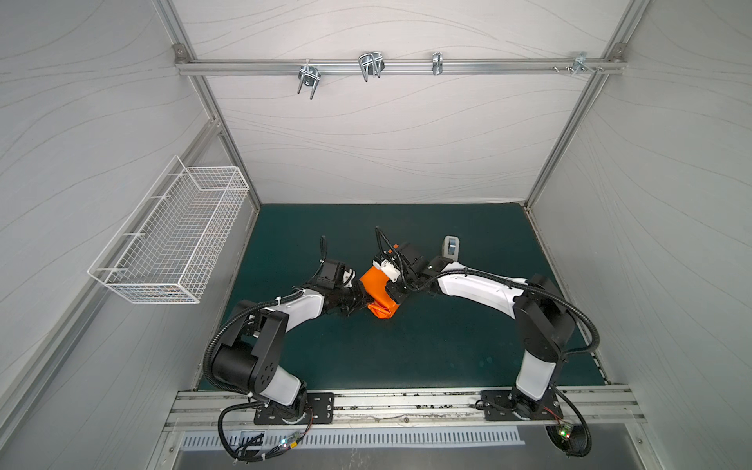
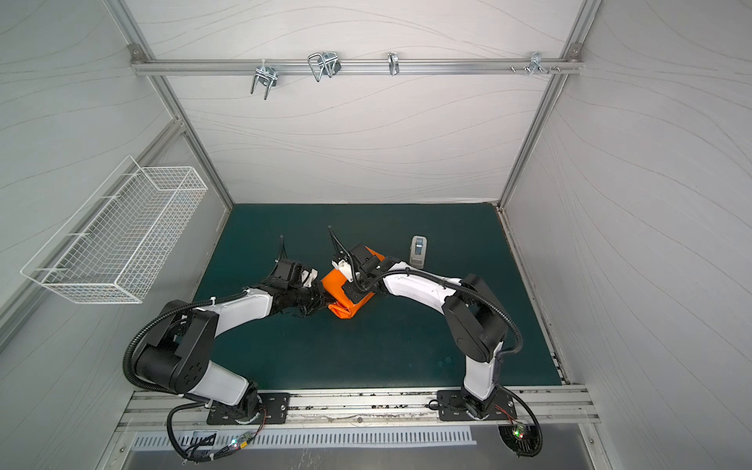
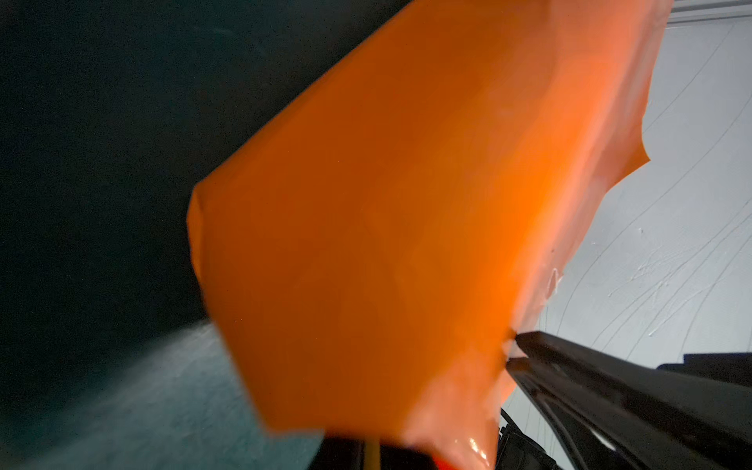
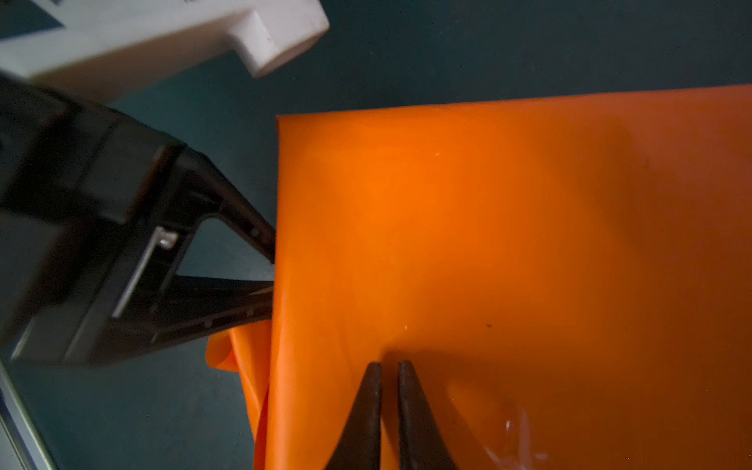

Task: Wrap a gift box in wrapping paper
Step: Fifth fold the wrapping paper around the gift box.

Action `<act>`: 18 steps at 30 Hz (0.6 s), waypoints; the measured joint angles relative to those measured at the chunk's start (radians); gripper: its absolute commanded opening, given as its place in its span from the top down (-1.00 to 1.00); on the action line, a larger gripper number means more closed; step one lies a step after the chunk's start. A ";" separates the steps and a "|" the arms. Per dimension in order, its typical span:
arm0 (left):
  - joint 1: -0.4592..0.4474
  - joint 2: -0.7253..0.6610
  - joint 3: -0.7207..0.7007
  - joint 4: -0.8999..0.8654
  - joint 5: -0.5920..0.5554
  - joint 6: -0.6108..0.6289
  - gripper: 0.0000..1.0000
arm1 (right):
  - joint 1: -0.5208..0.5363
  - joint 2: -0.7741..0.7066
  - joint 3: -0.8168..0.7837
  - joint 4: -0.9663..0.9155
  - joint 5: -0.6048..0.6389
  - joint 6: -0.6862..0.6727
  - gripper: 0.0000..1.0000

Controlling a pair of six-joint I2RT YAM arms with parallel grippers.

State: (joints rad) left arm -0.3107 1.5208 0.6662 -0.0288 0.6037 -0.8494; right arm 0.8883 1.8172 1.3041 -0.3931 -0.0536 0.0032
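The wrapping paper [image 1: 376,291] [image 2: 339,289] is a plain orange sheet folded into a compact package in the middle of the green mat. The gift box is hidden under it. My left gripper [image 1: 364,303] [image 4: 272,276] comes in from the package's left side. Its two black fingers [image 4: 248,228] converge at the paper's edge, where a flap hides their tips. In the left wrist view the paper [image 3: 386,224] drapes over the jaws, which are shut on it. My right gripper [image 4: 389,363] is shut, its tips on the top face of the paper [image 4: 488,244], holding nothing.
A small white-grey tape dispenser [image 1: 451,247] [image 2: 418,251] stands on the mat [image 1: 447,346] behind the right arm. A white wire basket [image 1: 171,240] hangs on the left wall. Metal hooks [image 1: 368,67] hang from the rail on the back wall.
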 measured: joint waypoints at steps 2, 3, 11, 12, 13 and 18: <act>0.000 0.001 0.005 -0.010 0.000 0.000 0.76 | 0.000 0.000 0.000 0.000 0.000 0.000 0.74; -0.001 0.001 0.007 -0.013 -0.001 0.000 0.76 | 0.000 0.000 0.001 -0.001 0.000 0.000 0.75; -0.003 0.001 0.023 -0.043 -0.004 0.000 0.74 | -0.003 0.009 0.018 -0.022 -0.008 -0.001 0.74; -0.003 0.001 0.024 -0.048 -0.005 0.000 0.74 | -0.003 0.009 0.018 -0.023 -0.010 -0.001 0.71; -0.003 0.001 0.025 -0.051 -0.005 0.000 0.74 | -0.003 0.009 0.018 -0.023 -0.011 0.000 0.69; -0.005 0.001 0.033 -0.066 -0.006 0.001 0.74 | -0.003 0.007 0.018 -0.023 -0.024 0.000 0.49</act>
State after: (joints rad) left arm -0.3161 1.5219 0.6994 -0.0948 0.5976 -0.8482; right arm 0.8848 1.8244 1.3224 -0.4156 -0.0772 0.0032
